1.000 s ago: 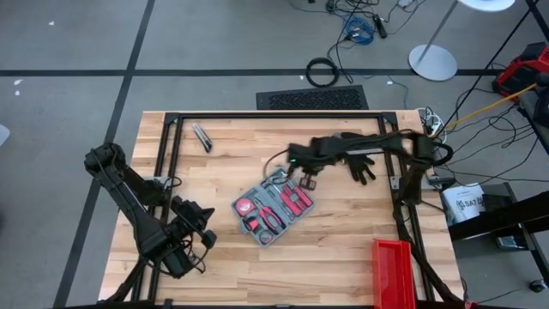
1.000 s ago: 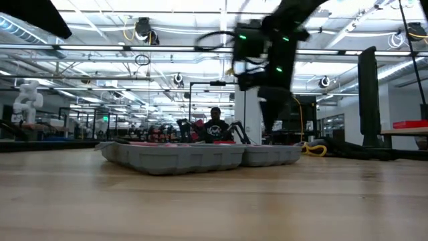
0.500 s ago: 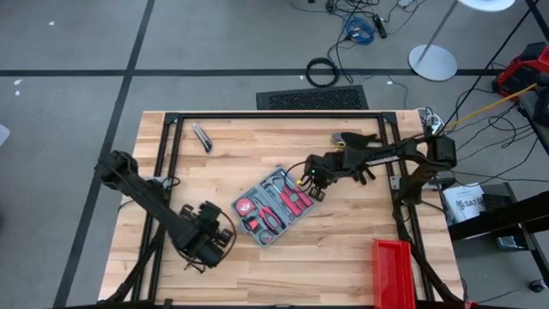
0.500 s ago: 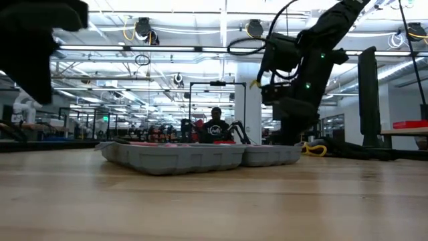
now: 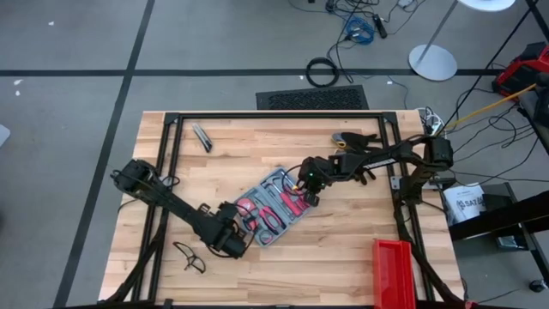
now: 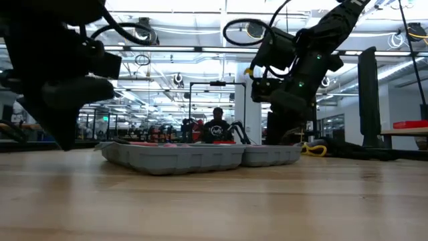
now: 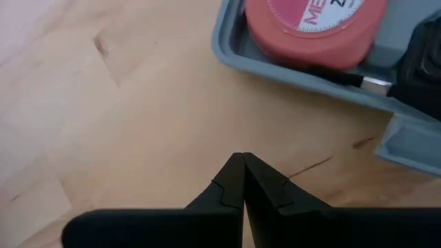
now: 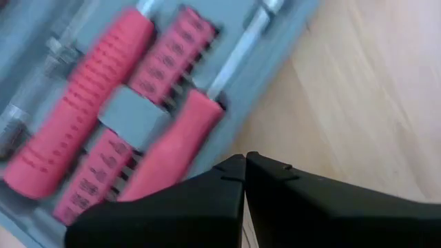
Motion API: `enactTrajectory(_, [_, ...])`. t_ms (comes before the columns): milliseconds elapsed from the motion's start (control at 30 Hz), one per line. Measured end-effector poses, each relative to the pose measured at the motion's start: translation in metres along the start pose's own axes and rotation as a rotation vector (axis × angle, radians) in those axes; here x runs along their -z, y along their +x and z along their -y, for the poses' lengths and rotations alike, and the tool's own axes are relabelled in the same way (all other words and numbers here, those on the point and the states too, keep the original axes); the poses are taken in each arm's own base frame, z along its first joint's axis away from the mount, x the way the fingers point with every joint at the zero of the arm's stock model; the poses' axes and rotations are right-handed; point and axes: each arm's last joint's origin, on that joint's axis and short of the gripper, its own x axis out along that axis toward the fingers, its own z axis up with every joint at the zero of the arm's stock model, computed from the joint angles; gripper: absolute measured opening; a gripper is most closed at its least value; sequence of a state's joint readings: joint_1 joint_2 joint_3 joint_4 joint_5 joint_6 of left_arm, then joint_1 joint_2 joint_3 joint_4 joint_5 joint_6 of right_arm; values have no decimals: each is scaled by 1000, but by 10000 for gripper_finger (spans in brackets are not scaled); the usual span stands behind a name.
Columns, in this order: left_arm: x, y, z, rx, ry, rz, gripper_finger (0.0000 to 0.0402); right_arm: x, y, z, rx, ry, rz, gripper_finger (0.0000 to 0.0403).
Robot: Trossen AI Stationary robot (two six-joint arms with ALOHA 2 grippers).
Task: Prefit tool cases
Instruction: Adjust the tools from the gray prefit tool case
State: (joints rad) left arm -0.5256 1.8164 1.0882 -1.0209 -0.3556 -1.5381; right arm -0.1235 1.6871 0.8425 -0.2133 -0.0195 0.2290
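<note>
1. The left gripper (image 7: 242, 169) had its two dark fingers pressed together, nothing between them, just above bare wood beside the near-left corner of the tool case (image 5: 274, 204).
2. In the left wrist view only one corner of the case (image 7: 303, 65) showed, with a round red tape measure (image 7: 313, 27) in it, cut off by the picture's edge so its lettering could not be read in full.
3. The right gripper (image 8: 244, 169) was likewise closed, empty, over the right-hand edge of the case, where red-handled tools (image 8: 83, 110) lay in the grey tray; they were blurred, and which tool was which could not be made out.
4. From above, the case lay open near the middle of the table (image 5: 343, 249), turned at an angle, partly covered by both grippers.
5. In the low view the case (image 6: 200, 155) showed only as a grey wall; its contents were hidden behind the rim.
6. A red bin (image 5: 395, 273) stood at the table's near-right corner, cut off by the picture's bottom edge.
7. A pair of eyeglasses (image 5: 190, 257) lay on the wood near the left arm.
</note>
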Motion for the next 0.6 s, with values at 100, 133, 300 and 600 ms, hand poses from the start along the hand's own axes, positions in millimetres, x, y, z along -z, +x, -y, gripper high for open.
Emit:
enactTrajectory(100, [0,5,2,-15,0,-2,8,-4,-3,-3,21,-23,52,0])
enactTrajectory(133, [0,6,3,-17,4,-3,8,-7,-8,-4,38,-38,84,0])
enactTrajectory(300, [-1,5,0,-32,11,-7,8,-20,-33,-16,-175,-70,206,0])
enactTrajectory(600, [-2,5,0,-30,8,14,8,-16,1,-45,-259,-138,231,0])
